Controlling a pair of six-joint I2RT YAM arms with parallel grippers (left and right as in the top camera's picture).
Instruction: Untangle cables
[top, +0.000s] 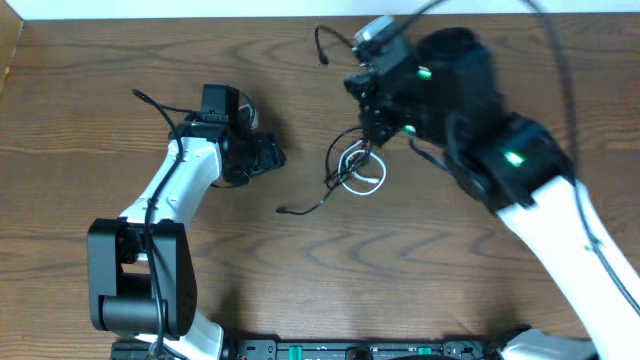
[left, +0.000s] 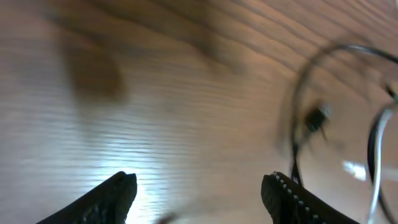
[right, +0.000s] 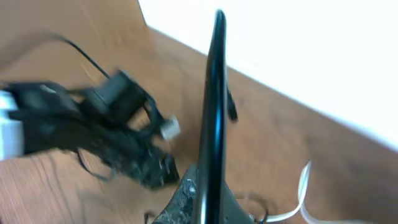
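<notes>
The cables lie in one small tangle at the table's middle: the black cable (top: 331, 160) loops round the white cable (top: 373, 184). One black end (top: 322, 52) reaches toward the far edge, another (top: 284, 210) trails toward the front. My right gripper (top: 372, 138) sits right over the tangle, shut on the black cable (right: 213, 106); the white cable (right: 303, 186) curls beside it. My left gripper (top: 265, 155) stands open left of the tangle with nothing between its fingers (left: 121, 190). The black loop (left: 297, 106) and the white cable (left: 373, 146) show blurred to its right.
The wooden table (top: 450, 270) fills the view, with its far edge (top: 200, 12) along the top. The left arm's own black wire (top: 155, 103) sticks out to the left. In the right wrist view the left arm (right: 93, 134) shows as a dark blur nearby.
</notes>
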